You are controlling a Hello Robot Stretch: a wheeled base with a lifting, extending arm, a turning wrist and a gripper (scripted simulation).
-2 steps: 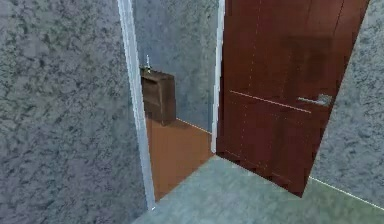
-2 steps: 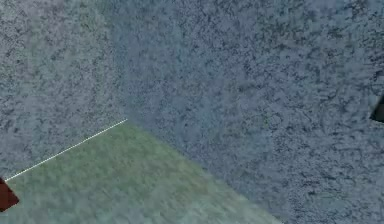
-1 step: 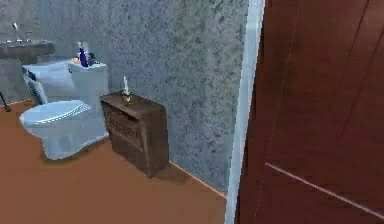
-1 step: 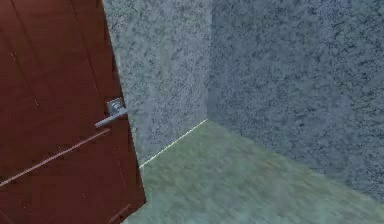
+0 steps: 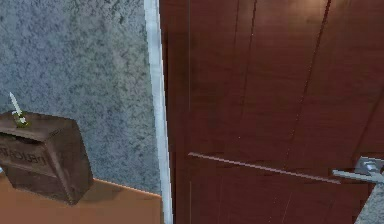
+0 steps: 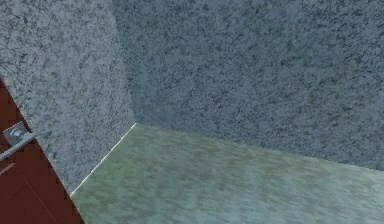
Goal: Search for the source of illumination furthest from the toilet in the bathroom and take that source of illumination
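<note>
Can't tell the gripper's state here. A thin white candle [image 5: 15,107] stands a bit tilted on top of a brown box [image 5: 48,158] at the far left, against the speckled grey wall [image 5: 85,70]. No idea what's inside the box. On the right there's a red-brown door [image 5: 270,90] up close, with a metal handle [image 5: 360,171].

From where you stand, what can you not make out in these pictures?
Forward view: white stick on the box, too small to name.
Forward view: box, cut by the left edge.
Forward view: door hides whatever lies behind it.
Arm side view: handle, cut by left edge.
</note>
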